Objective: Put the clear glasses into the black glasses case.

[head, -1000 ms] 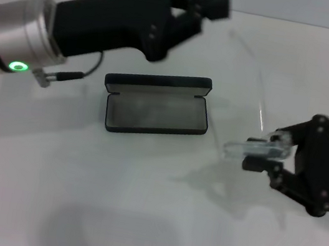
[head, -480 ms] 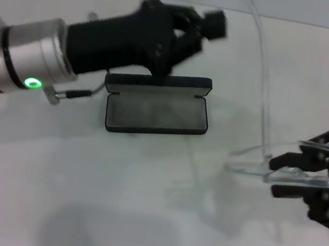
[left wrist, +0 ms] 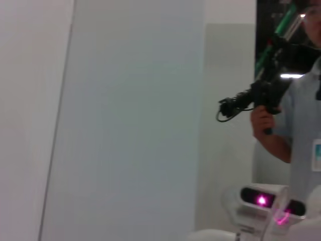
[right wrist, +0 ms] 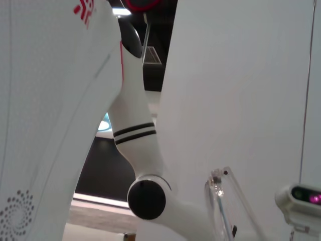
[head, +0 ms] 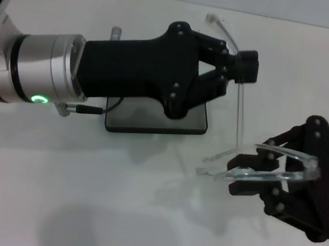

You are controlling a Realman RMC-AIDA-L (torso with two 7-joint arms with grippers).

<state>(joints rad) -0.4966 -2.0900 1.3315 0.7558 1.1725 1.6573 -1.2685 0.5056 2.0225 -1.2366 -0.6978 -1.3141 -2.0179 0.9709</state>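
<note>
Head view: right end effector [head: 250,175], right of the black glasses case [head: 152,121], clenched on the clear glasses [head: 258,167]; left end effector [head: 234,62], nearly closed, overhangs the case, risking snagging a splayed arm.
</note>
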